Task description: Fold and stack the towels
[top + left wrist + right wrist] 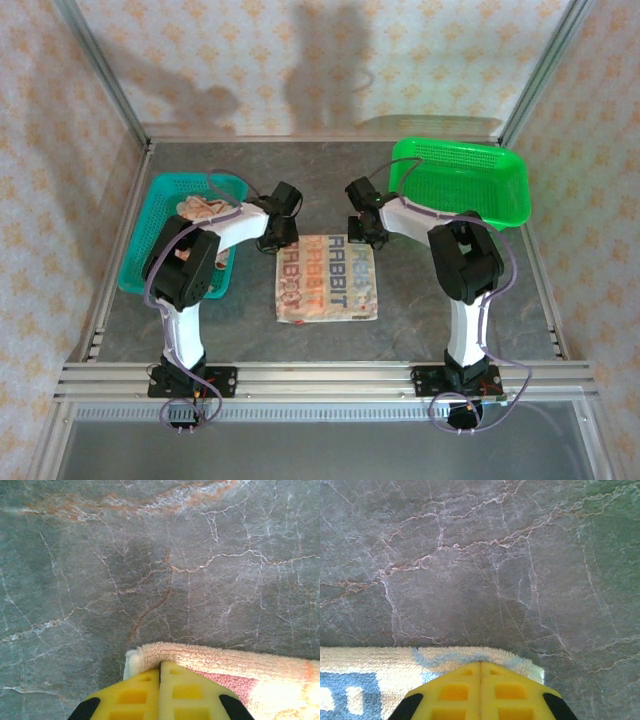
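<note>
Both my grippers are down at the far edge of the cream towel (328, 282), which lies flat mid-table (430, 290) between the two baskets.

Left gripper (272, 240) is at the far-left corner and right gripper (372, 238) at the far-right one. My read is that this sets up a fold of the far edge toward me.

The left wrist view has the fingers (145, 690) pressed together, tips right on the towel's rolled corner. The right wrist view shows the same at its corner. I can't tell whether cloth is actually caught between them.

The teal basket (170, 180) on my left holds another orange-patterned towel (200, 208), probably waiting its turn. The green basket (450, 146) on my right looks like the place for the stack.

The only writing is "RABBIT", repeated in grey and orange rows and running sideways in the top view. The right wrist view catches grey-blue letter fragments, not readable.
</note>
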